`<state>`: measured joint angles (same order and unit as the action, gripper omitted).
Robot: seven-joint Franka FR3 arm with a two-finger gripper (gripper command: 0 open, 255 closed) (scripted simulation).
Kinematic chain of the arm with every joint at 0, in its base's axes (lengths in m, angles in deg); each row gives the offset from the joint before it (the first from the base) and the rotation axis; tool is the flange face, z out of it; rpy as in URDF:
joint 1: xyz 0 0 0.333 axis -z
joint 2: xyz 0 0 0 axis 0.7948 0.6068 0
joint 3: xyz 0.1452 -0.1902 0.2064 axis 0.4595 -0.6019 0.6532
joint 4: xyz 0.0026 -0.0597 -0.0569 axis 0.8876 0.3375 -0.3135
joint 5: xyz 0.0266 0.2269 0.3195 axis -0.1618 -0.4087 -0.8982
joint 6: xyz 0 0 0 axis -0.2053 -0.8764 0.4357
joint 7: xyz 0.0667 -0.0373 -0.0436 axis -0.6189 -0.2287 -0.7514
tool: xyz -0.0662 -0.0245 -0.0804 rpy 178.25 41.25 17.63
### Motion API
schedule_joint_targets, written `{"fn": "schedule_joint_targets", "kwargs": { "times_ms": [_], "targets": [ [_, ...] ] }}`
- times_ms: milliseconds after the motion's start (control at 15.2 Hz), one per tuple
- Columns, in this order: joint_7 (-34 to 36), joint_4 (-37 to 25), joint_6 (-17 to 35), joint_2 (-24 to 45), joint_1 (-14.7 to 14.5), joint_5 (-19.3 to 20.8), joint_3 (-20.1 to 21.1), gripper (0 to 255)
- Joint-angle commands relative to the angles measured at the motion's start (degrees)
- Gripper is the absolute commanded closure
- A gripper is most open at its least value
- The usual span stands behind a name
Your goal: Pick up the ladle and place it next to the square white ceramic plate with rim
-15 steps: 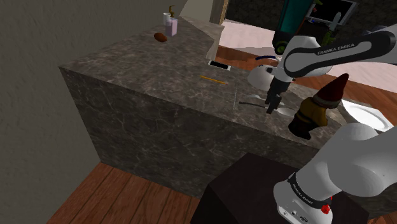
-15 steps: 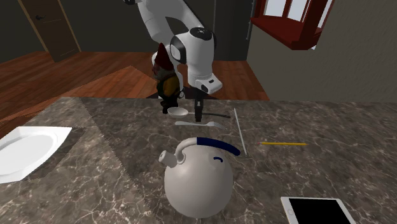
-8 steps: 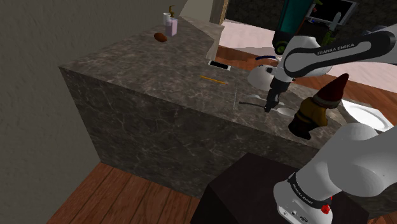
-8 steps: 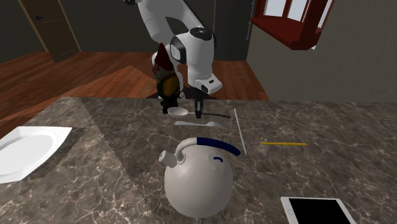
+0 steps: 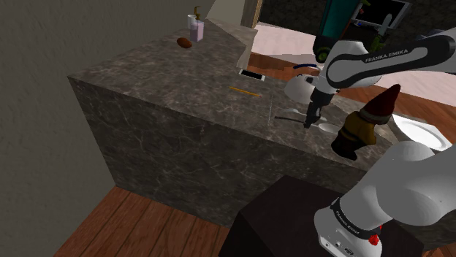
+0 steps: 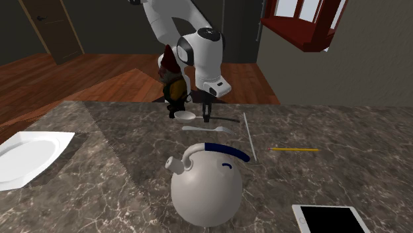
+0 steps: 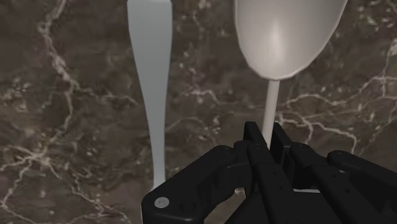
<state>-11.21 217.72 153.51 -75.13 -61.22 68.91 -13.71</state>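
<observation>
A pale ladle (image 7: 286,35) lies flat on the dark marble counter (image 6: 99,132), its round bowl (image 6: 186,115) near the gnome and its thin handle running away from it. My black gripper (image 7: 268,136) points straight down and is shut on that handle just behind the bowl, seen too in the second exterior view (image 6: 207,120) and the shoulder view (image 5: 310,123). The square white plate (image 6: 26,155) rests at the second exterior view's far left and, in the shoulder view, the plate (image 5: 420,133) sits beyond the gnome.
A second pale utensil (image 7: 153,83) lies parallel beside the ladle. A red-hatted gnome (image 6: 173,83) stands close behind the gripper. A white kettle (image 6: 205,185), a thin rod (image 6: 249,136), a yellow pencil (image 6: 294,150) and a tablet (image 6: 331,218) share the counter.
The fingers, open a second ago astride the ladle handle, have closed onto it. The arm has stayed almost in place and the ladle has not moved.
</observation>
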Motion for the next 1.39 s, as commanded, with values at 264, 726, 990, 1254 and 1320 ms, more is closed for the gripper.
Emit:
{"fn": "schedule_joint_targets", "kwargs": {
  "times_ms": [264, 726, 990, 1254, 1320],
  "targets": [
    [0.65, -2.35, -5.34, -3.08, 0.55, 0.01, 1.78, 255],
    [1.18, -5.79, -11.71, -6.05, 0.88, -0.43, 3.84, 255],
    [1.38, -8.0, -15.16, -7.3, 0.93, -0.82, 4.91, 255],
    [1.51, -10.27, -18.35, -8.22, 0.9, -1.25, 5.85, 255],
    [0.33, -10.11, -18.76, -8.93, 1.78, -0.36, 5.03, 255]
  ]
}}
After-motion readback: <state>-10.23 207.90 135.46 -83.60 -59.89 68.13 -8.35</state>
